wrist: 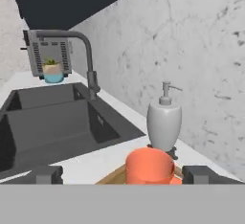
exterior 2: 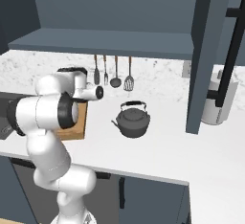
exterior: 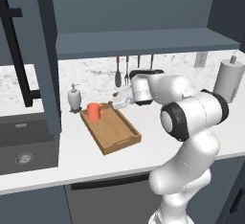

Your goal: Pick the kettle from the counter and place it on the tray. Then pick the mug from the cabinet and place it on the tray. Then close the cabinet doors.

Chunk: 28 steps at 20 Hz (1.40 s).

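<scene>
though arm-hidden rightward, mug [exterior: 94, 111] plain leftward

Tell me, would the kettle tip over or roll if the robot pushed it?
Probably not. The kettle looks squat and wide with a flat bottom on the counter, so it would likely slide, not tip or roll. Its arched handle looks stiff and easy to lift by. It may be heavy for its size; I can't tell whether it's full.

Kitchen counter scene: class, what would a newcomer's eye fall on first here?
Probably the orange mug, standing upright at the far end of the wooden tray, beside the soap dispenser. Next, the dark kettle, alone on the counter right of the tray. The open fingers are short of the mug.
</scene>
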### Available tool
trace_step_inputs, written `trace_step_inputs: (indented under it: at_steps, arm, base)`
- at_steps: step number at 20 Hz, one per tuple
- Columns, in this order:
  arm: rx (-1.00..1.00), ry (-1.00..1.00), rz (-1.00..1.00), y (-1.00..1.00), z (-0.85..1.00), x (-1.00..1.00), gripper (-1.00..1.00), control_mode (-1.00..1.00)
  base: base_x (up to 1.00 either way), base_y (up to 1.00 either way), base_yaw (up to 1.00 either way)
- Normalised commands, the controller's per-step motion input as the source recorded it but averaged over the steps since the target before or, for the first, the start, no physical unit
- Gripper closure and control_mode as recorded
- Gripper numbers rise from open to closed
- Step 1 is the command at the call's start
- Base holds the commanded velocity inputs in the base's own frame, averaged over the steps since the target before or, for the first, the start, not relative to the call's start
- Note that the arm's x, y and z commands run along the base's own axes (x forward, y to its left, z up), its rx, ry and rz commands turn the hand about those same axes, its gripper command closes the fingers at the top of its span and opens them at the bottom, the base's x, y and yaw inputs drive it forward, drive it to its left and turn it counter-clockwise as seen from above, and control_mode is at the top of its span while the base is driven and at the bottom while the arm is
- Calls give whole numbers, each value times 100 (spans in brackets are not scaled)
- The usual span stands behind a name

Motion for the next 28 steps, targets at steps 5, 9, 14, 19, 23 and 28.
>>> trace_step_inputs:
  at_steps: [5,9,14,19,23,28]
  arm:
    - [-17,22,-29,-14,60,-41,-100,-100]
    - [-13,29,-30,-9,62,-41,-100,-100]
    - [-8,27,-33,-18,48,-57,-100,-100]
    - [-1,25,-45,-43,16,-51,-100,-100]
    - [0,28,-48,-53,28,-35,-100,-100]
    - [-5,26,-45,-63,25,-20,-100,-100]
  base:
    - [0,0,0]
    - [0,0,0]
    - [0,0,0]
    - [0,0,0]
    - [0,0,0]
    - [0,0,0]
